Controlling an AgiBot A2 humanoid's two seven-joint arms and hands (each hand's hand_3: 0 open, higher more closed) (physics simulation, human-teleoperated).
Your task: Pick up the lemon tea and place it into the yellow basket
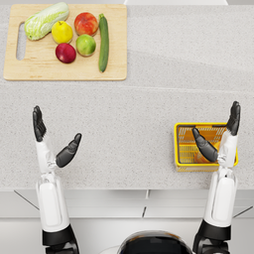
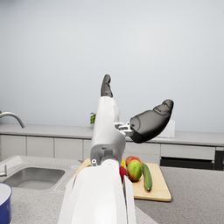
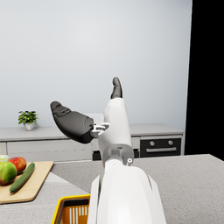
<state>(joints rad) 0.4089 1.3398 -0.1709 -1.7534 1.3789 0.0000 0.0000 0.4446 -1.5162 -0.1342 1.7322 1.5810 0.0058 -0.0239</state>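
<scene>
The yellow basket (image 1: 177,145) stands on the counter at the right, near the front edge; its rim also shows in the right wrist view (image 3: 72,209). An orange shape (image 1: 200,158) lies inside it, largely hidden under my right hand, and I cannot tell whether it is the lemon tea. No lemon tea shows anywhere else. My right hand (image 1: 221,141) (image 3: 98,120) is raised over the basket, fingers spread and holding nothing. My left hand (image 1: 49,146) (image 2: 127,122) is raised over the bare counter at the left, also spread and empty.
A wooden cutting board (image 1: 30,70) at the back left carries a cabbage (image 1: 46,20), a cucumber (image 1: 103,42) and several fruits. The left wrist view shows a sink (image 2: 33,177) and a blue vessel (image 2: 3,203) off to the side.
</scene>
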